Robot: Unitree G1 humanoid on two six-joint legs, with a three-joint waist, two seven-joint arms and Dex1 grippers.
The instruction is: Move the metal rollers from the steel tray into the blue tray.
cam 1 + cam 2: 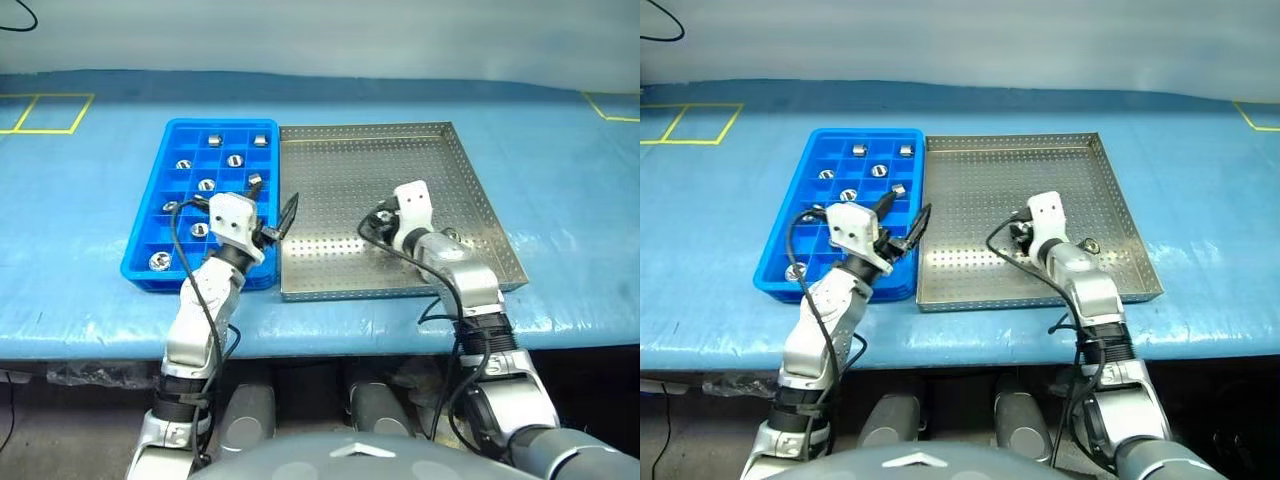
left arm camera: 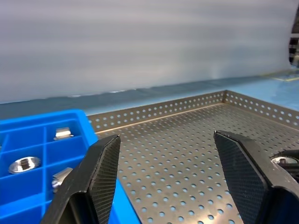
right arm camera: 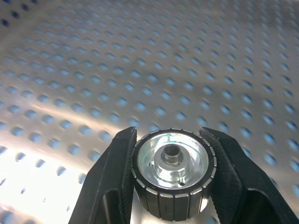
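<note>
Rollers (image 1: 207, 185) are sitting in several blue tray (image 1: 150, 205) compartments. Right end effector (image 3: 170, 179) is clamping one roller (image 3: 172, 172) on the steel tray (image 1: 340, 170) floor near its middle; left end effector (image 1: 277, 222) is hovering with fingers apart over the trays' shared edge.

blue tray (image 1: 150, 225) left of steel tray (image 1: 340, 170) — touching — rollers (image 1: 207, 184) inside.

The left arm rises from the lower left of the head view, forearm angled up and slightly right. The left gripper (image 1: 275, 222) sits left of centre with its two black fingers (image 2: 100, 175) spread apart and nothing between them. The right arm climbs from the lower right toward centre, where the right gripper (image 3: 171, 179) has both fingers clamped against a round ridged roller (image 3: 171, 173).
</note>
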